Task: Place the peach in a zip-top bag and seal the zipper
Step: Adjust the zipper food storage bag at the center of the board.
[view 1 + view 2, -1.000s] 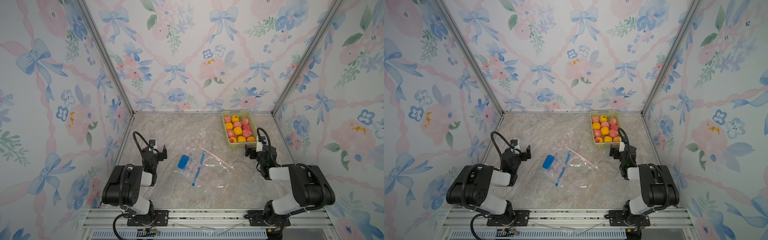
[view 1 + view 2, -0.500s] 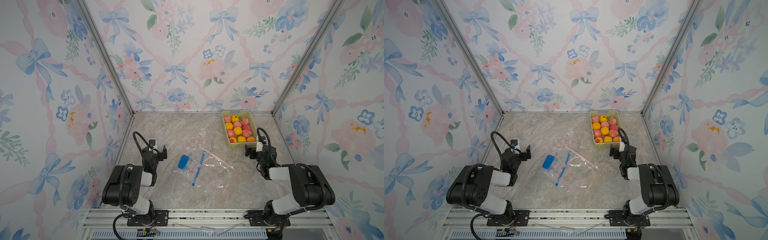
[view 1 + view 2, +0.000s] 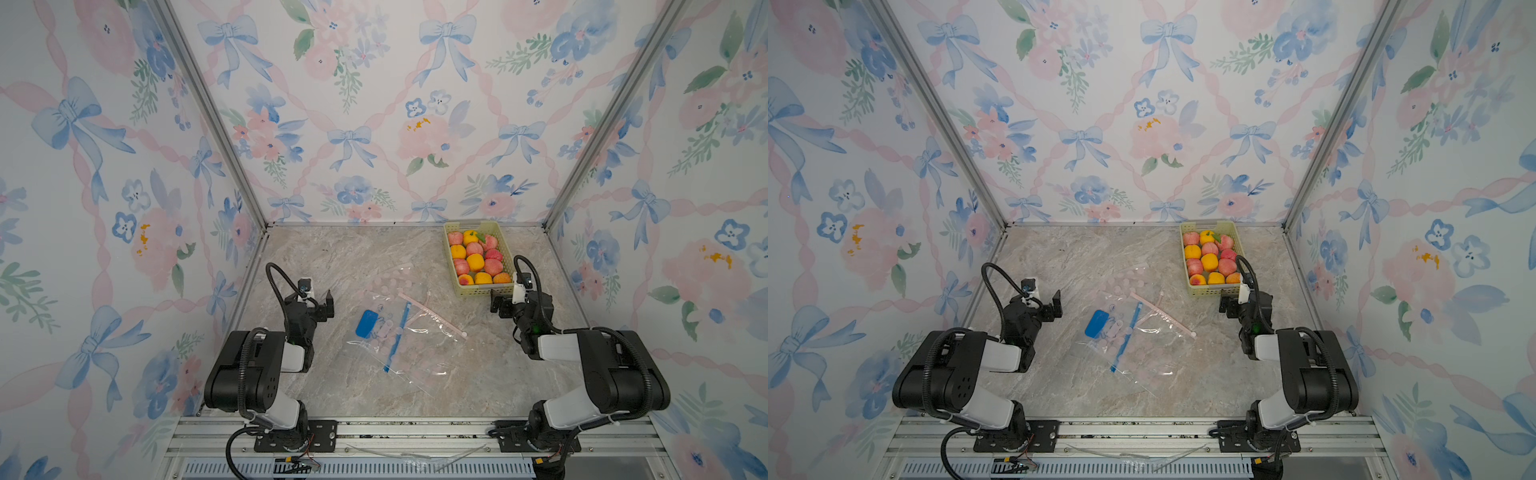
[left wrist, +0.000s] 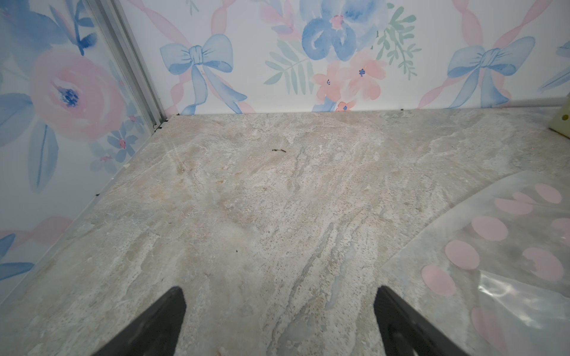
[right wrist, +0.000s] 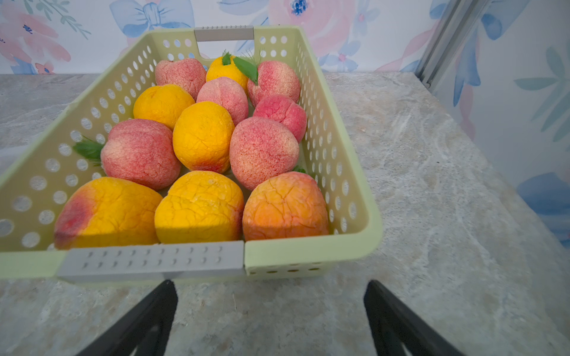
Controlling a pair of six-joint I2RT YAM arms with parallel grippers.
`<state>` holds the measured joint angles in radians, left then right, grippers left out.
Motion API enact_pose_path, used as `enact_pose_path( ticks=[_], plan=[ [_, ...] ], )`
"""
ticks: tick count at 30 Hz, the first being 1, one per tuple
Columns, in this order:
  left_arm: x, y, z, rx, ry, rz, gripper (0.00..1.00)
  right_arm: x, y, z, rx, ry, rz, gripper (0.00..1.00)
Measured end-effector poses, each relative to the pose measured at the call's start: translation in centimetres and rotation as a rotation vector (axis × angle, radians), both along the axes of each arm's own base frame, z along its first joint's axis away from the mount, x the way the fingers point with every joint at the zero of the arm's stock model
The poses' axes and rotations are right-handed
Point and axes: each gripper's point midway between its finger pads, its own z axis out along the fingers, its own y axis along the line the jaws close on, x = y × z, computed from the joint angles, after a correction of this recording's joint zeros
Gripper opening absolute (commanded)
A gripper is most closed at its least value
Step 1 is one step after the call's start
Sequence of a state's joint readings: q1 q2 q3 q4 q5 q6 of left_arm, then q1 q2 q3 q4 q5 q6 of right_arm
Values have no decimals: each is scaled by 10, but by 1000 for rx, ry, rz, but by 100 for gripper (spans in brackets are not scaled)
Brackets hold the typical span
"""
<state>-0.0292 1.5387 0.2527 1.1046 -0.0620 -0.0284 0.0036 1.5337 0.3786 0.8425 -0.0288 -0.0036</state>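
Several pink and yellow-orange peaches (image 3: 475, 262) (image 5: 262, 151) fill a pale green perforated basket (image 3: 478, 289) (image 3: 1208, 289) (image 5: 308, 249) at the back right. Clear zip-top bags (image 3: 399, 328) (image 3: 1129, 332) with pink dots lie flat and overlapping mid-table; one has a blue zipper (image 3: 397, 336), another a pink zipper (image 3: 432, 313). My left gripper (image 3: 318, 301) (image 4: 277, 292) is open over bare table, left of the bags, whose edge (image 4: 493, 246) shows in its wrist view. My right gripper (image 3: 505, 301) (image 5: 270, 286) is open and empty just in front of the basket's near wall.
Floral walls with metal corner posts (image 3: 208, 112) enclose the marble-pattern table (image 3: 332, 257) on three sides. A blue patch (image 3: 366, 324) shows on one bag. The aluminium rail (image 3: 415, 428) holding both arm bases runs along the front edge.
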Motion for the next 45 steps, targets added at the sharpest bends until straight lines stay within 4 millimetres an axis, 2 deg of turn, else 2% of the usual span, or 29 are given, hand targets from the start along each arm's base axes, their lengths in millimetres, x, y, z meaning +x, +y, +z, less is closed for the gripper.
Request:
enact_pose_path(
  ticks=[4,7,10,16,19,22,24,28,32,35,40,43,45],
  plan=[
    [0,-1,0,-2,7,-7,98,-1,2,0,-7,4,1,96],
    [-2,-1,10,-1,-10,-4,98,-3,7,9,-17,-6,4,96],
    [-4,-3,28,9,-47,7,98,-5,8,31,-26,-28,-11,96],
    [-17,-15,78,-17,-147,26,98,-14,10,96,18,-101,-51,96],
    [-25,-22,102,-93,-182,30,98,-27,21,120,41,-98,-40,96],
    [-39,-37,117,-201,-200,-5,98,-43,40,129,56,-53,-1,97],
    [-51,-52,120,-268,-188,-42,98,-56,56,127,59,-8,38,100],
    [-78,-86,109,-339,-107,-129,98,-84,92,103,56,122,136,96],
    [-102,-107,83,-355,4,-176,98,-105,121,72,50,259,216,93],
    [-115,-117,59,-346,88,-196,98,-113,138,47,51,350,251,92],
    [-134,-130,11,-314,240,-226,98,-118,149,10,55,485,262,86],
    [-142,-140,-6,-272,301,-253,97,-120,154,-11,44,561,269,84],
    [-147,-148,-14,-237,336,-275,91,-118,157,-19,37,591,273,83]
  ],
)
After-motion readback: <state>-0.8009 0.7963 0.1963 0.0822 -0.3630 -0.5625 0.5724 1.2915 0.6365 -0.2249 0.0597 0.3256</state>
